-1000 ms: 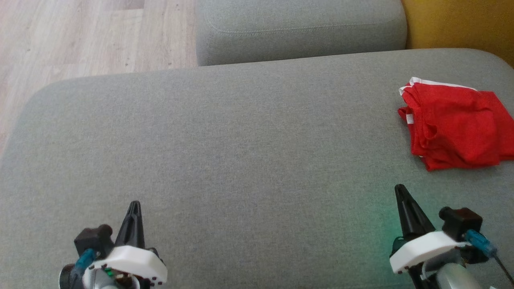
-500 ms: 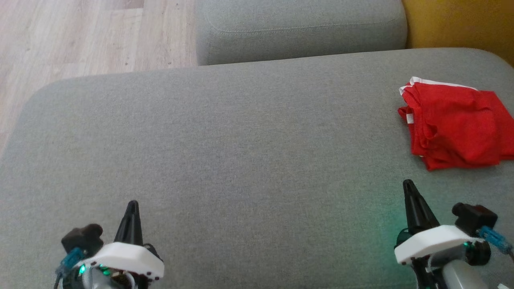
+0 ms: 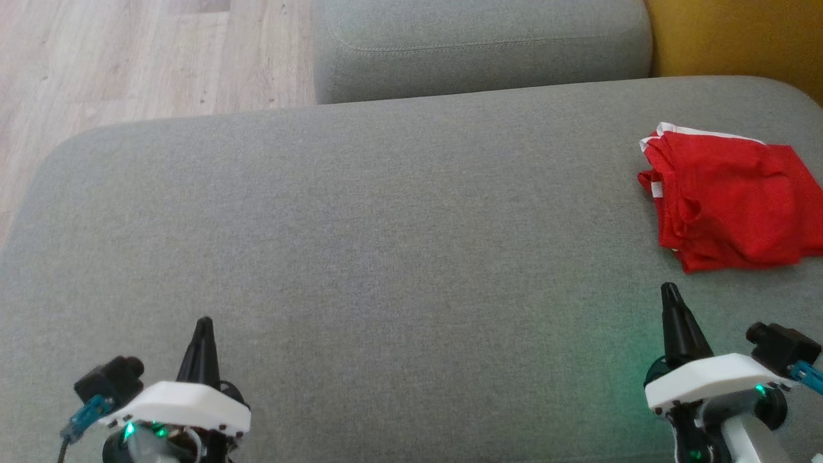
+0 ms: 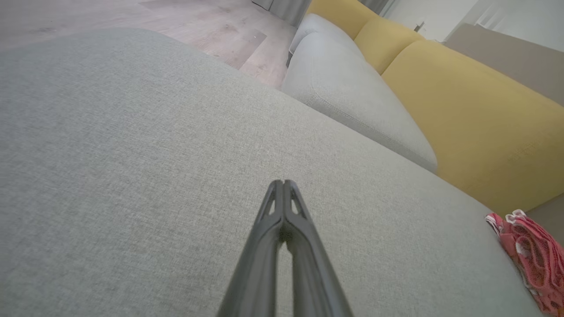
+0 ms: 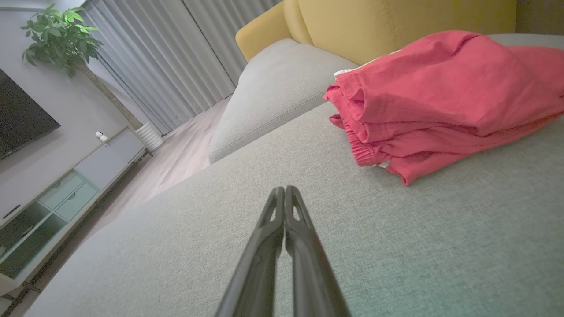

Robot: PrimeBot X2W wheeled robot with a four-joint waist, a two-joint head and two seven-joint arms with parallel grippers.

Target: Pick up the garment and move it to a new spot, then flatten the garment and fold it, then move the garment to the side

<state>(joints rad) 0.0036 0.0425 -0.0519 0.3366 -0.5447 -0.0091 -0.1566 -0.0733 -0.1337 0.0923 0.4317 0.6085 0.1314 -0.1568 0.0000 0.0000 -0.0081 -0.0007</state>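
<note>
Head view: you see the folded red garment (image 3: 730,202) on the gray cushion (image 3: 386,225), far right, its white tag (image 3: 656,188) too small to read. Left gripper (image 3: 204,321) and right gripper (image 3: 669,287) both closed, empty.

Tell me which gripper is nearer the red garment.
Right. The right gripper sits just short of the garment, apart from it and shut. The left gripper is far off across the gray cushion, also shut.

Grey sofa (image 3: 386,212), wood floor (image 3: 128,58), curtains (image 5: 176,57)
</note>
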